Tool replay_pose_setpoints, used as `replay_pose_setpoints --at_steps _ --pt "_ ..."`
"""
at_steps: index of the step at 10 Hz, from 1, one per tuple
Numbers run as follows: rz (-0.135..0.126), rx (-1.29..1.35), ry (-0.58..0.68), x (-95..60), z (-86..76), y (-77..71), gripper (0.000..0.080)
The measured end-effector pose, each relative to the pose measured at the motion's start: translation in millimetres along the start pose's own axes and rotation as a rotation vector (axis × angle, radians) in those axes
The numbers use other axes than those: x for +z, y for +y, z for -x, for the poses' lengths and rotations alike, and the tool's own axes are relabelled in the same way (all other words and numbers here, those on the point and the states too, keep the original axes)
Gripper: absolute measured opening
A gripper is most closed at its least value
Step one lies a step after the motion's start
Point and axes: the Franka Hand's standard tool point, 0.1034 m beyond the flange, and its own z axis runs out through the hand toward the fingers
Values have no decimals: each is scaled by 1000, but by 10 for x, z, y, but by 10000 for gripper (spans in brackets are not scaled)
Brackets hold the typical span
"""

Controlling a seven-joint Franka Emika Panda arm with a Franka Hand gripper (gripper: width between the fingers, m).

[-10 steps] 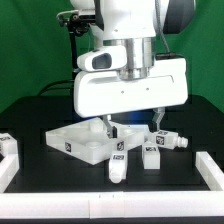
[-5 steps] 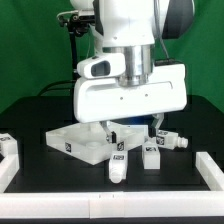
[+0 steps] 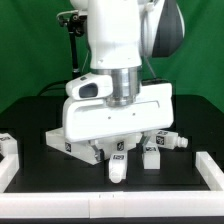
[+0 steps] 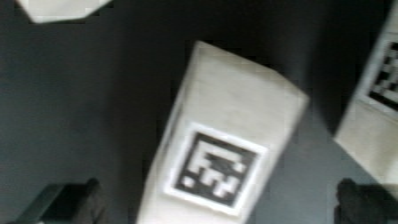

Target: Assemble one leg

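In the exterior view a white leg (image 3: 118,163) with a black-and-white tag lies on the black table in front of the square panel. My gripper (image 3: 118,148) hangs low right over it. In the wrist view this leg (image 4: 231,120) lies lengthwise between my two dark fingertips (image 4: 71,203), which stand well apart on either side of it without touching. The gripper (image 4: 217,205) is open and holds nothing. Two more legs (image 3: 152,155) (image 3: 171,141) lie to the exterior view's right.
The large white square recessed panel (image 3: 68,143) lies behind and left of the leg, partly hidden by the hand. A white border frame (image 3: 150,196) runs along the front and sides. Another tagged white part (image 4: 377,70) shows in the wrist view.
The hand has come down and shifted toward the exterior view's left, from above the panel's corner to just over the front leg. The parts on the table have not moved.
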Motion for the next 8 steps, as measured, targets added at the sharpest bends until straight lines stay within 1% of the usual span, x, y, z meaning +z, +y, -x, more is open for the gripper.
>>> replay_pose_setpoints --at_steps 2,3,4,5,6,7,8 --pt "1 5 2 119 -25 37 649" --pt "6 5 15 168 -32 45 649" --pt "6 4 13 170 -28 41 649" --pt "5 4 12 174 -26 40 544" --pt "5 4 12 175 -25 39 408" --pt "5 4 12 176 -24 38 408" --pt "5 4 11 177 -24 38 284"
